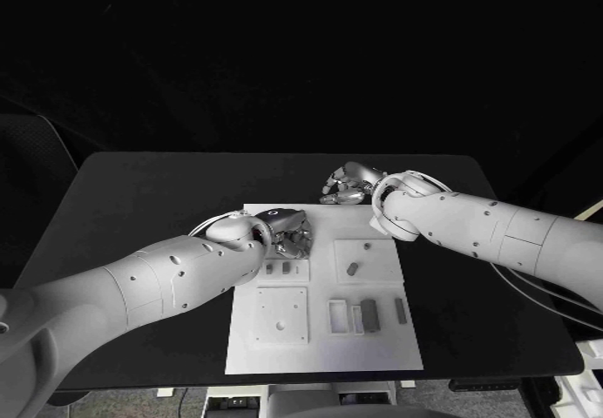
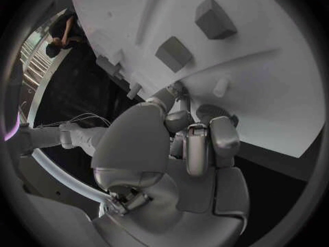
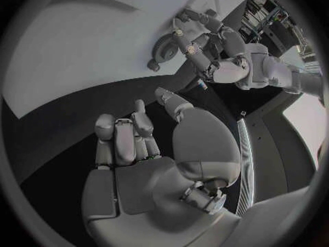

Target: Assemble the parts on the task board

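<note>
The white task board lies in the middle of the black table. My left hand is over its far left part, fingers curled around a round grey part that lies on the board. The right wrist view shows the same: my left hand pinches the round part near the board's edge. My right hand hovers over the table just beyond the board's far edge. It holds nothing, fingers loosely bent and thumb apart.
Other grey parts sit on the board: a small pair, one piece, a dark block and a thin bar. Near my left hand are two blocks and a short peg.
</note>
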{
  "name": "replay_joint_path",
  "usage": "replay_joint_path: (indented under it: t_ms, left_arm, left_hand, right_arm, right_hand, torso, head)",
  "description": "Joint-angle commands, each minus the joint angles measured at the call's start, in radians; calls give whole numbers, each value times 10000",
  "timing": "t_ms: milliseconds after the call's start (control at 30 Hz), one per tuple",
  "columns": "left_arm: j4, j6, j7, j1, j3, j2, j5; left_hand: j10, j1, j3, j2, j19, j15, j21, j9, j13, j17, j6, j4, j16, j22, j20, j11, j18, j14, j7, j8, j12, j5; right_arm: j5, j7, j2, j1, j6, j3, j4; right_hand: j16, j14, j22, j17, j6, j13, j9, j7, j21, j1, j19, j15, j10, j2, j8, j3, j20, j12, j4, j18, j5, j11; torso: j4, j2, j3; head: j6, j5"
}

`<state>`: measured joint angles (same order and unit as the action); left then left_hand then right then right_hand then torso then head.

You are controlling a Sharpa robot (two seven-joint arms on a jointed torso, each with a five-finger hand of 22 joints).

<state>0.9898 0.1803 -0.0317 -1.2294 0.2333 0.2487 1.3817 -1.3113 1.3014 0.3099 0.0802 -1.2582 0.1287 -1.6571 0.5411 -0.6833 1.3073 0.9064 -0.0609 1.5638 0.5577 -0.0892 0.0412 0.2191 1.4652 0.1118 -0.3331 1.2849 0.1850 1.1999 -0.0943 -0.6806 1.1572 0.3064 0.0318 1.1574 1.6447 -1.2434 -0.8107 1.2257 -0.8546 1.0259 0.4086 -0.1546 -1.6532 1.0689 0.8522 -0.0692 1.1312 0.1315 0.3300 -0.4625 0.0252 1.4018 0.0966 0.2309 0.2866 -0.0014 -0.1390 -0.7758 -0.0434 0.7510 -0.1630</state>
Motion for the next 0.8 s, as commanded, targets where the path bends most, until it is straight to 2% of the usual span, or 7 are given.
replay_joint_path:
  t_ms: [33, 267, 567, 800]
  left_arm:
    - [4, -303, 61, 26, 16, -28, 41]
    - [-1, -250, 99, 26, 15, -2, 41]
    - [54, 17, -19, 26, 14, 16, 14]
    - [86, 308, -109, 26, 14, 79, -45]
  left_hand:
    - [-37, -14, 73, -108, -71, 47, -1431, -20, -16, 692, -66, 16, 62, 15, -26, 65, 427, 1502, 3, 53, 41, 56]
    - [-29, -49, 139, -213, -78, 47, -1427, -24, -19, 720, -21, 68, 81, 36, -29, 69, 427, 1511, 44, 43, 50, 63]
    - [26, -41, 466, -326, -61, 49, -1408, 80, -38, 868, 848, 99, 164, 153, -49, 105, 427, 1534, 217, -279, 99, 53]
    - [34, -34, 518, -361, -57, 48, -1403, 83, -36, 796, 901, 110, 115, 162, -49, 104, 427, 1487, 218, -292, 97, 48]
  right_arm:
    - [-7, 17, 18, 3, -146, 4, 11]
    - [-7, 1, 9, 3, -166, 4, -3]
    - [-7, -2, 35, 2, -192, 4, -32]
    - [-6, -11, 18, 2, -195, 4, -48]
  right_hand:
    - [59, -14, 13, 8, -38, -14, -7, -99, -208, -14, 27, -64, 26, -64, 27, -50, -32, 31, -8, 129, 32, -61]
    - [55, 0, 13, -8, -38, -15, -7, -99, -209, -14, 28, -64, 27, -64, 27, -50, -33, 32, -8, 129, 31, -62]
    - [58, -7, 13, -4, -38, -15, -7, -99, -212, -15, 31, -64, 31, -63, 27, -50, -33, 34, -7, 130, 30, -63]
    - [61, -15, 13, 2, -38, -15, -8, -99, -213, -17, 32, -65, 32, -63, 27, -50, -33, 35, -7, 130, 30, -64]
  torso:
    - [-1, 5, -3]
    - [4, 5, -3]
    - [-4, 5, -4]
    - [0, 6, -4]
  head:
    - [-2, -3]
    - [-3, 6]
    - [5, 5]
    - [-2, 16]
